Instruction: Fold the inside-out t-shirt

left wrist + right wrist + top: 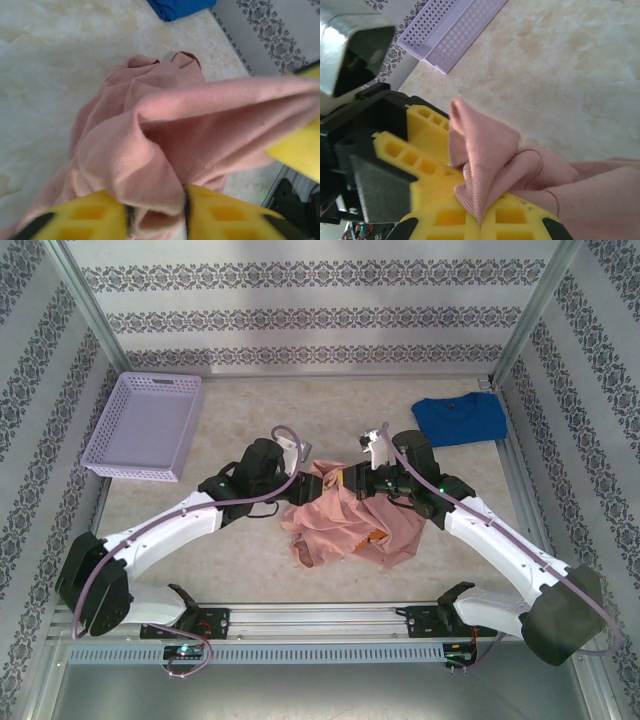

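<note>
operator: where is the pink t-shirt point(345, 520)?

arm: bunched in a heap at the middle of the table point(250, 570). its 12 o'clock edge is held up off the surface, and the rest sags down toward 6 o'clock. a bit of orange print shows at its 4 o'clock side.

operator: and your grippers?

arm: my left gripper point(303, 480) sits at the heap's 11 o'clock and my right gripper point(352, 480) at its 12 o'clock, nearly nose to nose. in the left wrist view my yellow fingers point(100, 217) are pressed onto a thick fold of the pink cloth. in the right wrist view the right fingers point(520, 220) are squeezed together, with a peak of the same cloth pinched in the seam between them.

operator: anything else nearby?

arm: lilac basket point(145, 425) at 10 o'clock of the heap, blue t-shirt point(460, 420) at 2 o'clock — both well apart from it.
</note>
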